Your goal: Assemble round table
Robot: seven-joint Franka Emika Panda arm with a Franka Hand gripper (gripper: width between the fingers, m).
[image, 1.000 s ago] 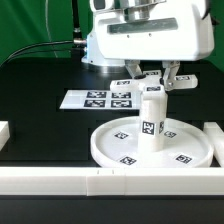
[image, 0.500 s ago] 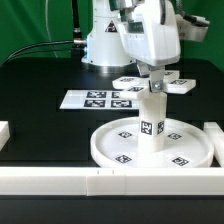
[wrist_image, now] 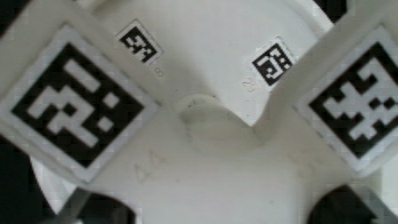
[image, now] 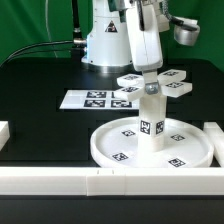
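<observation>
Tool: partway closed on cross piece, post directly beneath. Step, likely: screwing it on; next, level twisting.

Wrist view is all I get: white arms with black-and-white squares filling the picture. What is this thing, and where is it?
Observer: It's a cross-shaped piece, on top of a short post that stands upright.
Operator: What does the post stand on?
Observer: It stands on the middle of a large round disc with a raised rim.
Operator: Anything else with those squares nearby?
Observer: Yes, the marker board lies flat beyond the disc, toward the exterior view's left.
</observation>
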